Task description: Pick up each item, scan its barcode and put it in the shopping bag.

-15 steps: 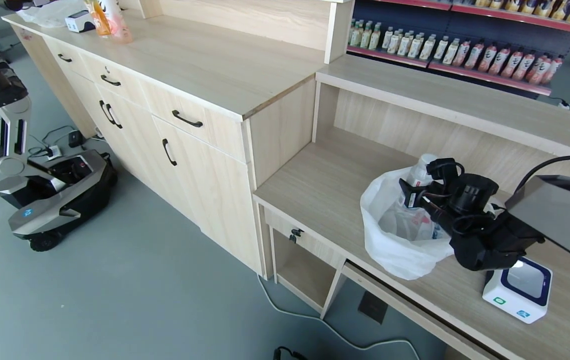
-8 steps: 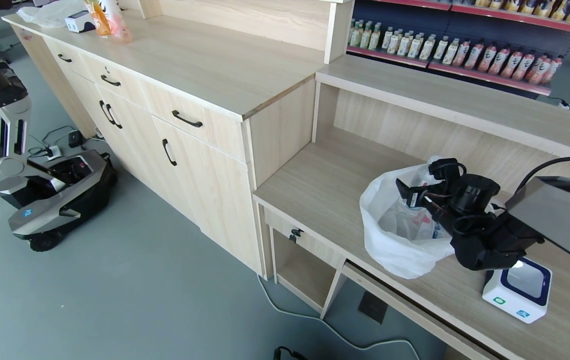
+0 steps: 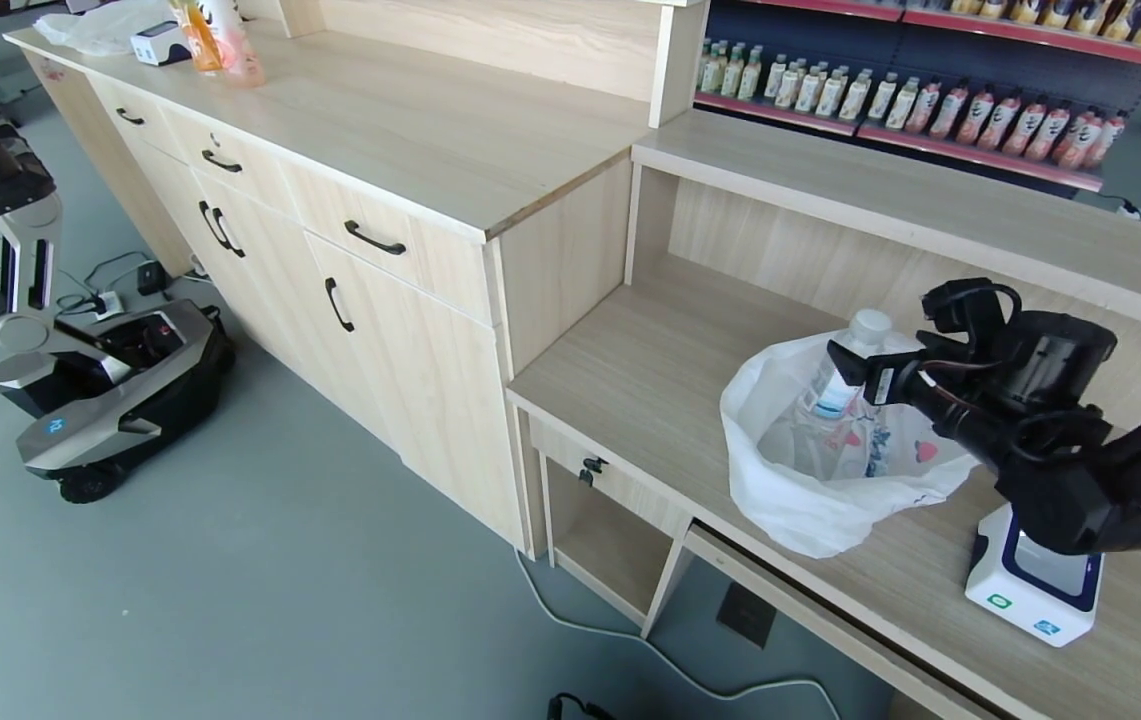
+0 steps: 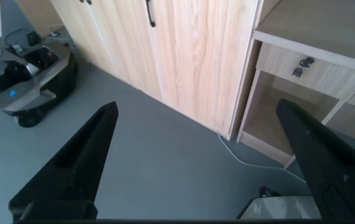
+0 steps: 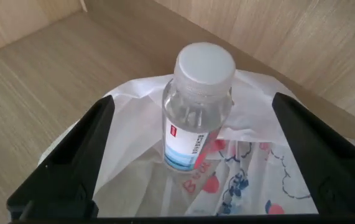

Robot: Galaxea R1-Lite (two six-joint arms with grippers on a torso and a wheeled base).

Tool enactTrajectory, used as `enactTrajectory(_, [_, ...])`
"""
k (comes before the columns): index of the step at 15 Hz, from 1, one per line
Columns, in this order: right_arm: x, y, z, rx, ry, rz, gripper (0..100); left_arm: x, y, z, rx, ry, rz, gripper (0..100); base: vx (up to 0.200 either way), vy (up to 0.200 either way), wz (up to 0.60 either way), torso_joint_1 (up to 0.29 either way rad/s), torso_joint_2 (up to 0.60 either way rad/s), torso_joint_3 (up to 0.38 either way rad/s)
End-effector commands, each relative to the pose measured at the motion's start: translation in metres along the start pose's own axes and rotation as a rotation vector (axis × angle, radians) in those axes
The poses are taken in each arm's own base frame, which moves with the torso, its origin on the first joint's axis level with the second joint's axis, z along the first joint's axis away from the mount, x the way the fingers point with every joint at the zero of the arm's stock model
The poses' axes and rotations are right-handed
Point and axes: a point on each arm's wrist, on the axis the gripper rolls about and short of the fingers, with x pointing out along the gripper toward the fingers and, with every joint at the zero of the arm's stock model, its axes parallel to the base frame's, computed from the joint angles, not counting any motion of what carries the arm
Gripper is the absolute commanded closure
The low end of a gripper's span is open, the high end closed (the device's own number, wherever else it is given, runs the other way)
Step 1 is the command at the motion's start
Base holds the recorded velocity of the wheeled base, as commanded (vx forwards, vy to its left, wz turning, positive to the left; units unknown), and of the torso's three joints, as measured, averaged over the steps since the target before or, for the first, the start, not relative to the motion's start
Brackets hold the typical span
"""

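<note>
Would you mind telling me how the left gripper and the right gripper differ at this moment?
The left gripper hangs over the grey floor beside the cabinet, whereas the right gripper is over the white shopping bag on the counter. The left gripper has nothing between its fingers; a clear water bottle stands between the right gripper's, apparently untouched. Both are open.

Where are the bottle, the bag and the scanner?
bottle (image 5: 205,62), right wrist view, on its white cap.
bag (image 3: 790,505), head view, on its near outer wall.
scanner (image 3: 1025,598), head view, on its white base.
</note>
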Motion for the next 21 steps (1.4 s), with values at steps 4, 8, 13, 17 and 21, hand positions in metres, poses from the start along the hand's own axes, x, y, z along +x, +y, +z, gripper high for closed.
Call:
enactTrajectory(4, [-0.154, -0.035, 0.063, -0.156, 0.044, -0.162, 0, 0.000, 0.000, 0.000, 0.000, 0.000, 0.000, 0, 0.000, 0.000, -0.30, -0.001, 0.00, 0.001])
enactTrajectory(8, [-0.192, -0.071, 0.074, -0.154, 0.132, -0.445, 0, 0.000, 0.000, 0.000, 0.000, 0.000, 0.000, 0, 0.000, 0.000, -0.45, 0.002, 0.00, 0.002])
enactTrajectory(13, [-0.209, -0.100, 0.034, -0.040, 0.289, -0.610, 0, 0.000, 0.000, 0.000, -0.006, -0.001, -0.001, 0, 0.000, 0.000, 0.00, 0.000, 0.00, 0.000])
enactTrajectory(17, [-0.221, -0.084, 0.032, -0.052, 0.279, -0.567, 0, 0.000, 0.000, 0.000, -0.042, 0.000, 0.003, 0, 0.000, 0.000, 0.00, 0.000, 0.00, 0.000])
enactTrajectory(21, [-0.229, -0.080, 0.033, -0.072, 0.266, -0.568, 0, 0.000, 0.000, 0.000, -0.043, 0.002, -0.005, 0, 0.000, 0.000, 0.00, 0.000, 0.00, 0.000])
